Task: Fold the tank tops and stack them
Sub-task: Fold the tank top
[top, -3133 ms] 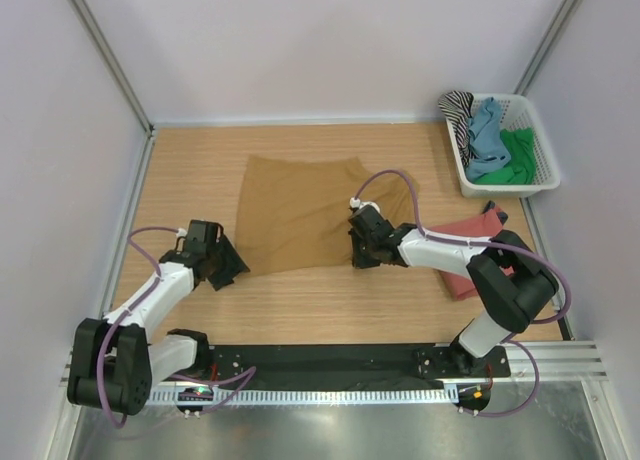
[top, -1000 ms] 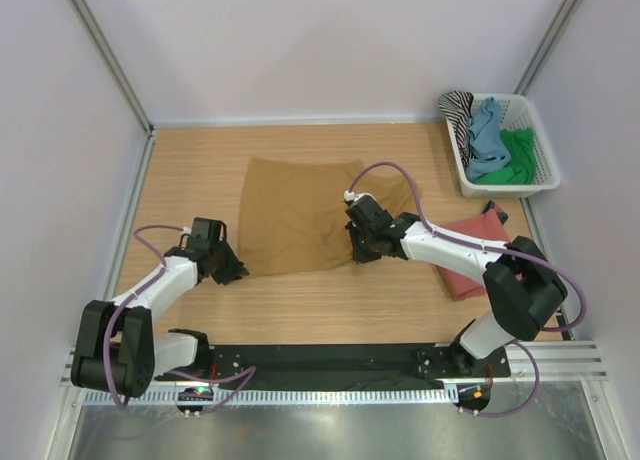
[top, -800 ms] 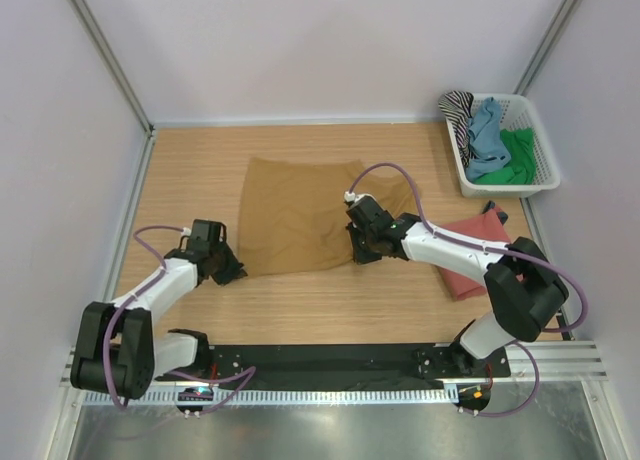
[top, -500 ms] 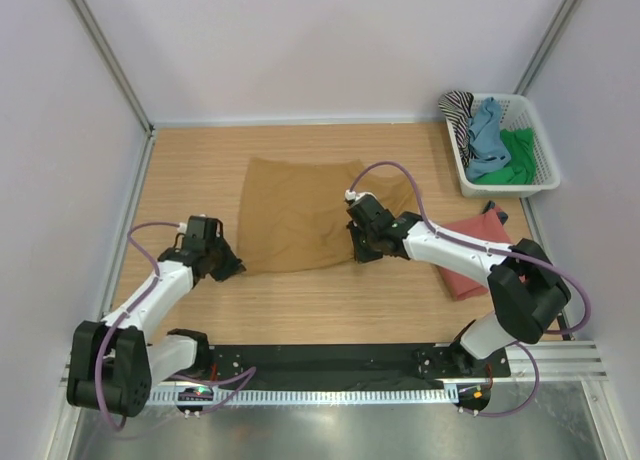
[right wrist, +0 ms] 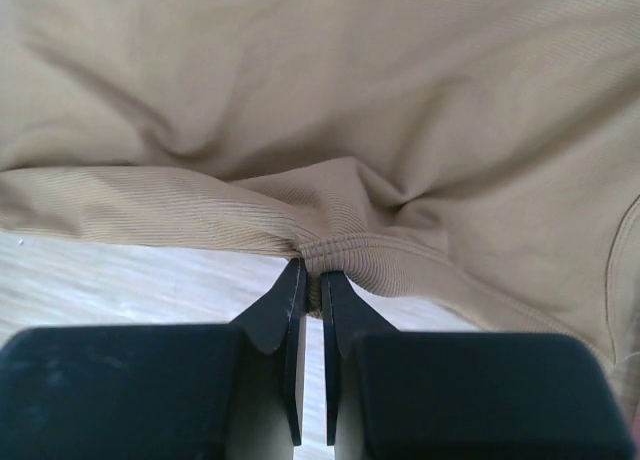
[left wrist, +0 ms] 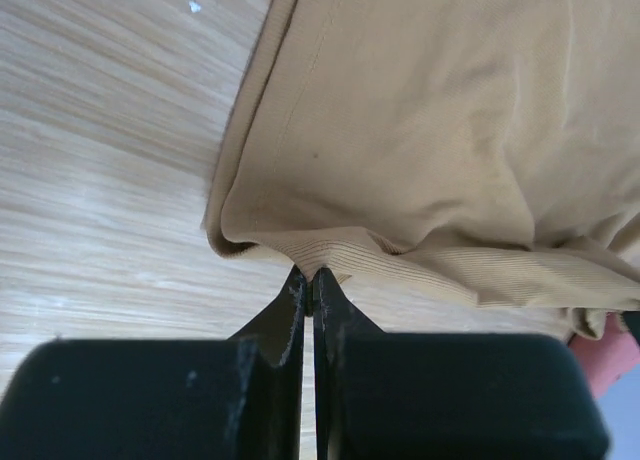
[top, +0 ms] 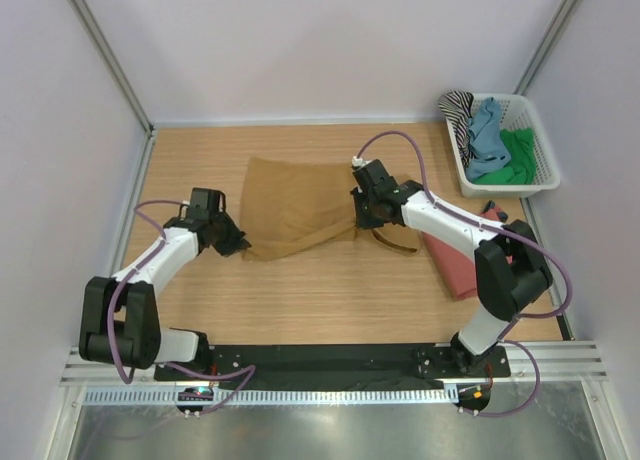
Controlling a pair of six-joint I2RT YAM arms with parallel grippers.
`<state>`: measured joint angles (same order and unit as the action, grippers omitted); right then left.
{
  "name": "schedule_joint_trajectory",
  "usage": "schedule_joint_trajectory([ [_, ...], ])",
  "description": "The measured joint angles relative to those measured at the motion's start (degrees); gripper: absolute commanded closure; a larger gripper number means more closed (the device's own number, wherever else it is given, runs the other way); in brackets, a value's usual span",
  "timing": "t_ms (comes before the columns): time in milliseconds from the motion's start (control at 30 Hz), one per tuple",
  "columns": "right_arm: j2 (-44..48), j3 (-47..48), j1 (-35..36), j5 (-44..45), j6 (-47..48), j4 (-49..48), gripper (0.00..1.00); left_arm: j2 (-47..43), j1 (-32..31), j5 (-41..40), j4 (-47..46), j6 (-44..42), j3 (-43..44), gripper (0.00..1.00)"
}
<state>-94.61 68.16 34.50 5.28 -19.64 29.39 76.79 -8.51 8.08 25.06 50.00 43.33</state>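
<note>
We note wooden tabletop (top: 200,160). Lying on it: ochre-brown tank top (top: 290,205) at centre, near edge bunched; rust-red tank top (top: 455,265) at right, just beside it; white basket (top: 510,190) in far right corner.

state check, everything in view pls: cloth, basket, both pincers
ochre tank top: spread on the table, near hem pinched at two spots, bunched there.
red tank top: lying at the right, partly under the right arm, untouched.
basket: holds crumpled tops, unfolded.
left pincer: shut on the ochre tank top's hem.
right pincer: shut on the same hem.
</note>
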Motion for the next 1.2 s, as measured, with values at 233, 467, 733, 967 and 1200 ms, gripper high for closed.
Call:
schedule_joint_trajectory([
  [233, -4.57, 3.26, -2.16, -0.55, 0.07, 2.16, 0.98, 2.36, 2.73, 0.55, -1.03, 1.73, 4.37, 1.0],
  [467, -6.93, 7.5, -2.6, -1.53, 0.33, 4.24, 0.99, 3.06, 3.37, 0.59, -2.05, 3.08, 8.5, 1.0],
  [733, -2.62, 0.46, 0.04, -7.32, -0.22, 4.59, 0.98, -3.06, 3.39, -1.27, -1.18, 3.1, 6.27, 1.0],
  [967, 3.37, -10.27, 4.81, -10.19, -2.27, 5.2, 0.96, -11.96, 3.39, -1.62, 0.44, 2.6, -1.97, 1.0],
  [1200, 7.78, -12.98, 5.44, -10.64, -3.72, 5.25, 0.94, -15.67, 3.39, -1.84, 2.32, 2.47, -5.84, 1.0],
])
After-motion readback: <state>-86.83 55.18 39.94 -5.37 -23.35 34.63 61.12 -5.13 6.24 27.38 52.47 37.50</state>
